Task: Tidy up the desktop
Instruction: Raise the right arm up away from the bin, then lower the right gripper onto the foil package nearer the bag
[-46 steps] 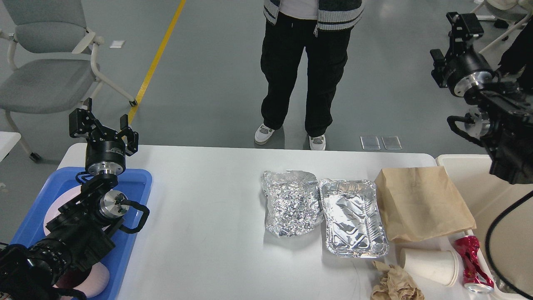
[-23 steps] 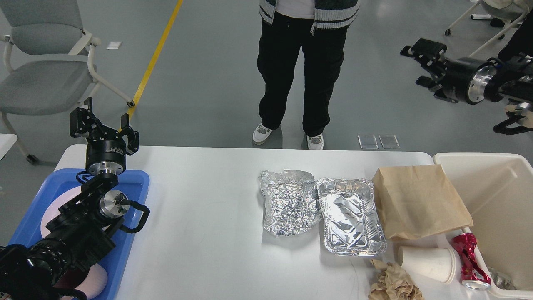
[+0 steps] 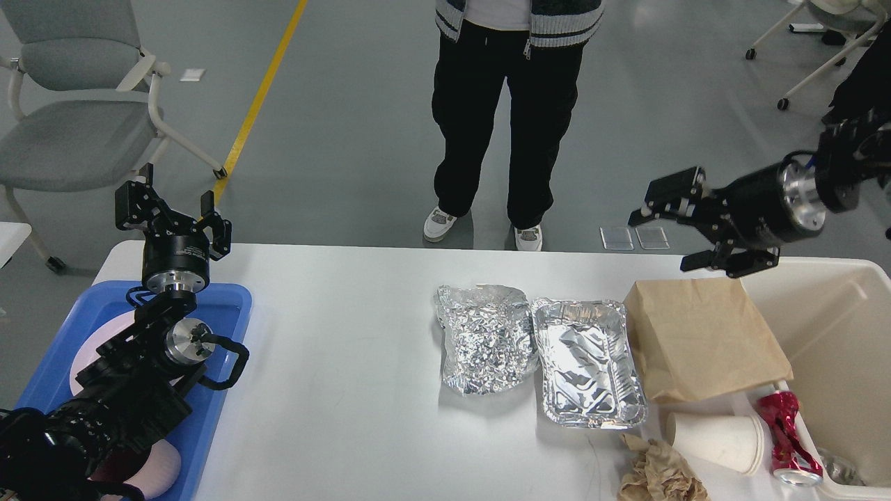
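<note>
Big white counter [image 3: 348, 390] fills the lower frame, right gripper [image 3: 686, 233] spread wide and empty at 2 o'clock above the brown paper bag [image 3: 703, 341], left gripper [image 3: 170, 216] also open at 9.

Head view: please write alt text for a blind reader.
The open right gripper hovers above a brown paper bag on the white desktop, beside foil tray, crumpled foil, paper cup and crushed can. The open left gripper is raised over a blue tray.

Grey chair [image 3: 76, 118] far left; yellow floor line [image 3: 261, 97] beside; black-trousered legs [image 3: 498, 118] in white trainers [image 3: 440, 223] opposite; two clear squares [image 3: 635, 237] on floor.
</note>
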Controlling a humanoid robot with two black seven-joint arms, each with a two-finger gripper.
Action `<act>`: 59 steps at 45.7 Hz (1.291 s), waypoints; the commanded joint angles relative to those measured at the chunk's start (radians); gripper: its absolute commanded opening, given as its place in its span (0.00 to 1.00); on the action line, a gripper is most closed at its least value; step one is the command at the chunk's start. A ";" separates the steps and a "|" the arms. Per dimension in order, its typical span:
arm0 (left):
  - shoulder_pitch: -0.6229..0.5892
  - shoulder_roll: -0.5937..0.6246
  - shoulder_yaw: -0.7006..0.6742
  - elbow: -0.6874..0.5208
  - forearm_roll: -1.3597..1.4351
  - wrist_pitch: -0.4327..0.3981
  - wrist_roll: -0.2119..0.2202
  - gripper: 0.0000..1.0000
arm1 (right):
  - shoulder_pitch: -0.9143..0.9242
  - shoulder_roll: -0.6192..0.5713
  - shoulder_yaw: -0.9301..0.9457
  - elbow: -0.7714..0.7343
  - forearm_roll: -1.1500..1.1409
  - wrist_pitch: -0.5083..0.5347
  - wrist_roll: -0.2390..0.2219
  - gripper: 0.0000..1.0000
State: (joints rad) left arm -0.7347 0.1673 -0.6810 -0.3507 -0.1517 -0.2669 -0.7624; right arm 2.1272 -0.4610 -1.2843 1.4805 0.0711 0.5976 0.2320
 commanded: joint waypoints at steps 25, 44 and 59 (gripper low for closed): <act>0.000 0.000 0.000 -0.001 0.001 -0.002 0.000 0.96 | 0.231 0.174 -0.056 0.265 0.154 -0.061 -0.144 1.00; 0.000 0.000 0.000 -0.001 0.001 -0.002 0.002 0.96 | 0.014 0.367 -0.056 0.265 0.306 -0.186 -0.172 1.00; 0.000 0.000 0.000 -0.001 0.001 -0.002 0.002 0.96 | -0.128 0.439 0.005 0.264 0.431 -0.432 -0.145 1.00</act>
State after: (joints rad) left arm -0.7347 0.1672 -0.6811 -0.3512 -0.1502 -0.2685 -0.7618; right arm 2.0344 -0.0294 -1.3171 1.7454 0.4738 0.2639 0.0731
